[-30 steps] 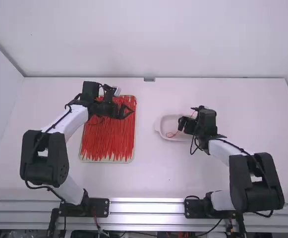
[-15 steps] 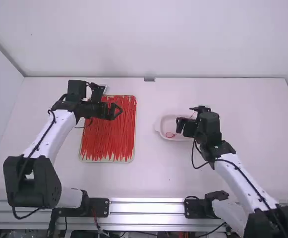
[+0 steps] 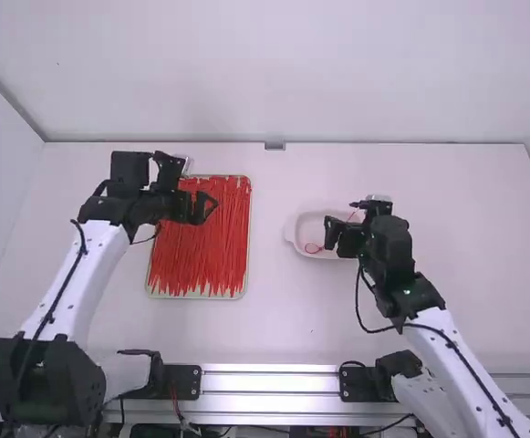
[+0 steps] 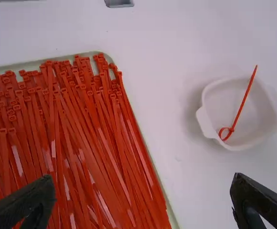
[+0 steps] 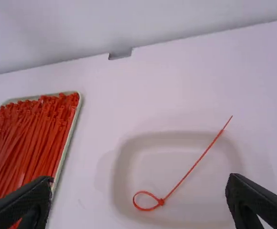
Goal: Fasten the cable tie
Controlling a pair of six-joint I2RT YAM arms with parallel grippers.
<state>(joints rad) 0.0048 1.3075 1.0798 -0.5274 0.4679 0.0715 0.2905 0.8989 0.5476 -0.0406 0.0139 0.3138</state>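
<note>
Farthest to the left of the white dish, the left gripper was held above the tray, over the end of the tray that lay away from the arm bases. Its jaws were spread wide and empty. In the left wrist view its two black fingers were seen far apart, with the pile of ties between them. The tray was laid flat on the white table, to the left of the dish and apart from it. It was covered by a thick layer of loose red cable ties, laid roughly lengthwise with their heads toward the far end. Beyond the gap between tray and dish, a small grey bracket was fixed at the table's far edge. Inside the dish one red cable tie was lying, already closed into a small loop. The loop was rested on the floor of the dish, and the straight tail was leaned up over the rim on the side away from the tray. At the right-hand rim of the dish the right gripper was held, pointed toward the dish. Its jaws were likewise spread apart, and nothing was gripped.
</note>
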